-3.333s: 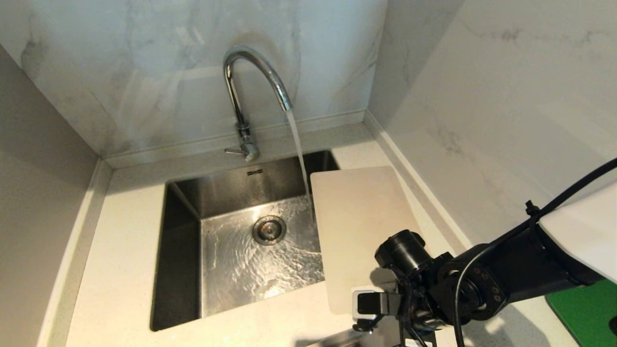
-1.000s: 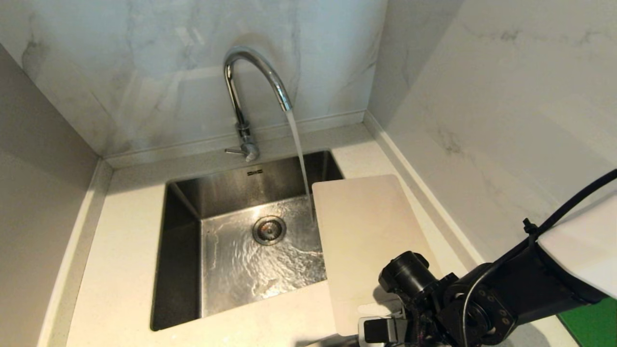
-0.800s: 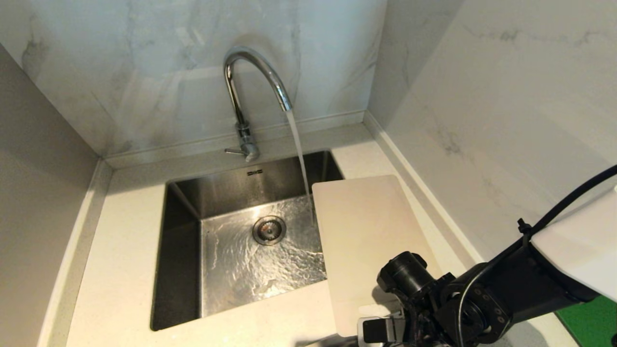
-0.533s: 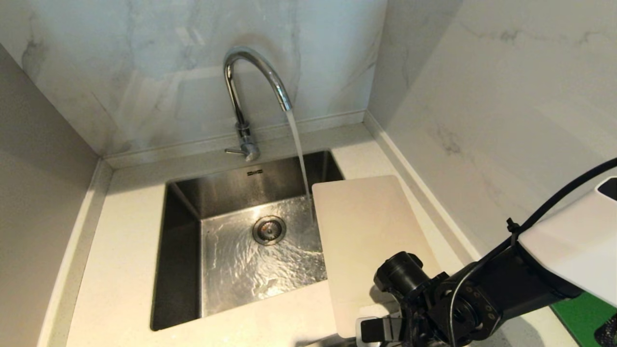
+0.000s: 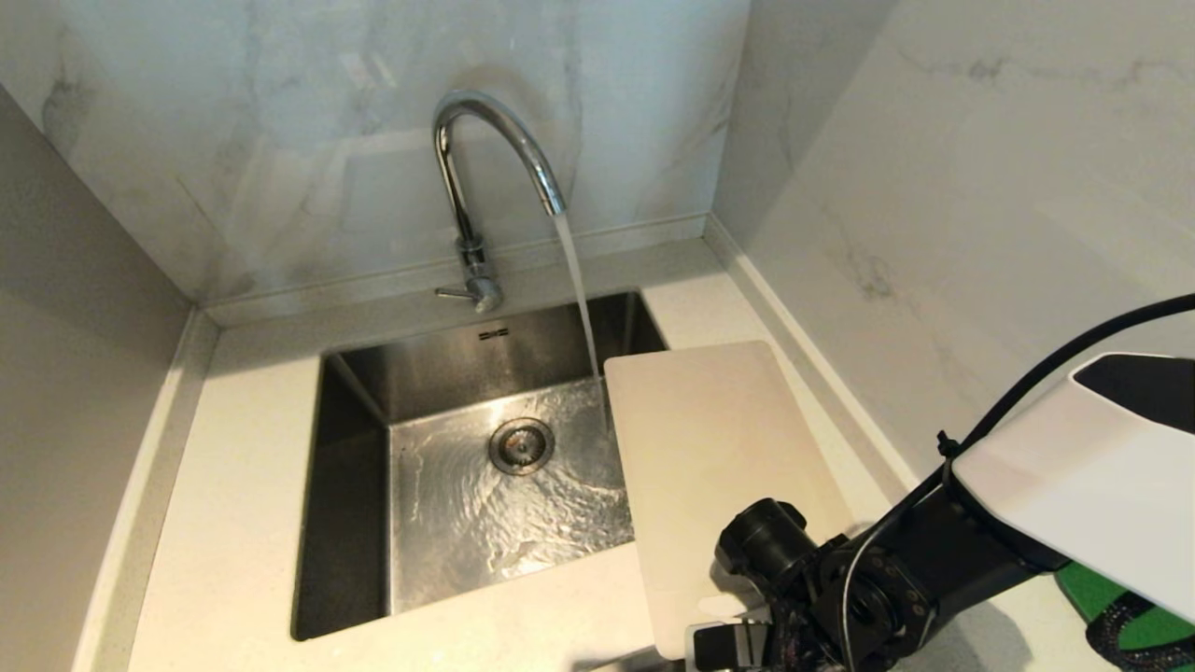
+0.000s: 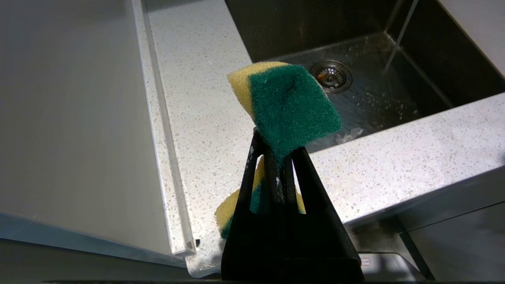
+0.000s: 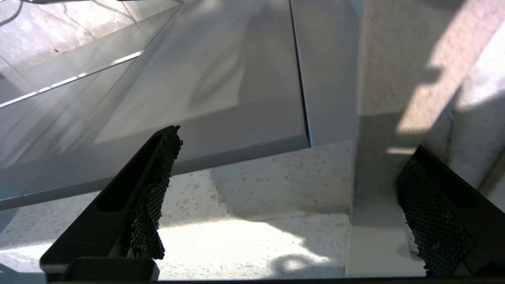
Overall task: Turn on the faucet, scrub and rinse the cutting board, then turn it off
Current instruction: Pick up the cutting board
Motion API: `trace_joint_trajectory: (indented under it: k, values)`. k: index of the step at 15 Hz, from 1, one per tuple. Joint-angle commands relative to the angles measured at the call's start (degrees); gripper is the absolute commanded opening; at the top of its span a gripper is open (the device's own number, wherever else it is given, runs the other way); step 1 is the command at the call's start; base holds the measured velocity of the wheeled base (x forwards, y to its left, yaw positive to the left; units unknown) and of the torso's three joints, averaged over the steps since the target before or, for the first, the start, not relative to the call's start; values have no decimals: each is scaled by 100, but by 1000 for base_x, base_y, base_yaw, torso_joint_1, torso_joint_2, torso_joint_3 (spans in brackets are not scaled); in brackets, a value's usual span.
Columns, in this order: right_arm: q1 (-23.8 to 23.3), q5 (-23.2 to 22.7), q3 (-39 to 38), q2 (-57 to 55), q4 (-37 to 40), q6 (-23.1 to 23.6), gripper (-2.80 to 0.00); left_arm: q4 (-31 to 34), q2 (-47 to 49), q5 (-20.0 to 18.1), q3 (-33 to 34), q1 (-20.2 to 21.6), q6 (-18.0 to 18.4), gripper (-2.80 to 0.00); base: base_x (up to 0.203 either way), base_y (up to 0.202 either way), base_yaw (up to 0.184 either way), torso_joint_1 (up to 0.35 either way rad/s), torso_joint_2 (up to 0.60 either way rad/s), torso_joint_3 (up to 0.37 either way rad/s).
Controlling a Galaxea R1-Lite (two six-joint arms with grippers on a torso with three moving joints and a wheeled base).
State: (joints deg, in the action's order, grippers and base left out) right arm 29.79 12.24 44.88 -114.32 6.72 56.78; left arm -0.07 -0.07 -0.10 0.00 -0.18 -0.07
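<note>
Right tool (image 7: 288,197) jaws wide, empty, low over speckled tabletop (image 5: 233,523) by near end of cutting board (image 5: 719,467). Board flat, cream plastic, overhanging steel sink (image 5: 355,523) right edge. Left tool (image 6: 276,157) clamped on green-yellow sponge (image 6: 288,102). Chrome faucet (image 5: 485,140) running.

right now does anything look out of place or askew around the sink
Yes: the cutting board lies on the counter right of the sink with its left edge hanging over the basin, unsupported. The faucet runs, but the stream lands just beside the board, not on it.
</note>
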Motion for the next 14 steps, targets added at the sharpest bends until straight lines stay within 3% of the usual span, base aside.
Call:
trace_joint_trajectory:
  k: [1, 14]
  values:
    - [0, 6, 29, -169, 5, 35, 0, -1, -1, 1, 18, 1, -10, -280, 0, 0, 0, 0, 0, 0]
    - [0, -37, 91, -49, -4, 48, 0, -1, 5, 1, 18, 1, -1, -280, 0, 0, 0, 0, 0, 0]
